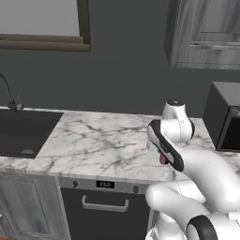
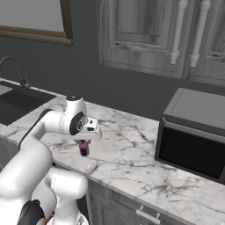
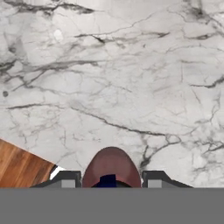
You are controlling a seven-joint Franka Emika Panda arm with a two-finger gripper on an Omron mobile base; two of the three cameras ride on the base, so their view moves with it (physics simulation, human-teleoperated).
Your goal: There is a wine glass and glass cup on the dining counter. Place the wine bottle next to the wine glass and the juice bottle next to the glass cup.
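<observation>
Gripper [image 3: 109, 180] is clamped on the reddish juice bottle [image 2: 84, 149], holding it over the marble counter [image 2: 132, 154] near the microwave [image 2: 193, 136].

Kitchen: marble counter [image 1: 103, 145] with sink [image 1: 23, 131], faucet [image 1: 9, 96], dishwasher [image 1: 105, 206], microwave [image 2: 193, 136], wall cabinets [image 2: 145, 35].

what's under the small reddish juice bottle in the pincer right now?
White marble counter with grey veins lies below the reddish juice bottle held in the pincer. Whether the bottle's base touches it can't be told.
</observation>
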